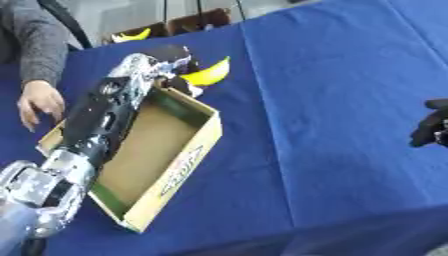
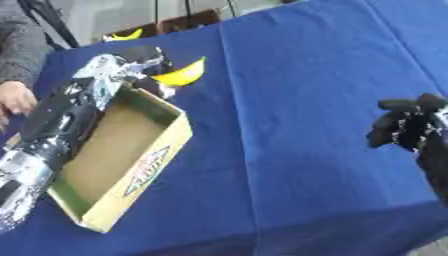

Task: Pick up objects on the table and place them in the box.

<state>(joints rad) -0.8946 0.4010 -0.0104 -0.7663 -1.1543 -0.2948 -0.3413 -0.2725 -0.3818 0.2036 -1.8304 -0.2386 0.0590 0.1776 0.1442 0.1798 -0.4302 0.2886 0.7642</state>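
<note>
The left hand (image 1: 166, 62) reached out past the far end of the box (image 1: 179, 165), its fingers curled round a banana (image 1: 208, 74), which stuck out yellow and curved to the right of the hand. The banana hung just beyond the box's far corner, over the blue cloth (image 1: 350, 100) rather than over the inside of the box (whether it touched the cloth could not be told). The left arm (image 1: 96, 125), black with silver joints, ran from the lower left corner across the left wall of the box. The box was open cardboard, long and shallow, with a yellow outer side carrying printed lettering and a bare brown floor; nothing showed inside it. A person's hand (image 1: 39, 102) rested at the left edge of the table, close to the box's left wall, with a grey sleeve (image 1: 39, 40) above it. The right hand (image 2: 402, 127) hung at the right side of the table, well apart from the box, its dark fingers spread open and holding nothing. Behind the far edge of the table another yellow shape (image 1: 133, 35) lay beside something brown, too small to make out.
</note>
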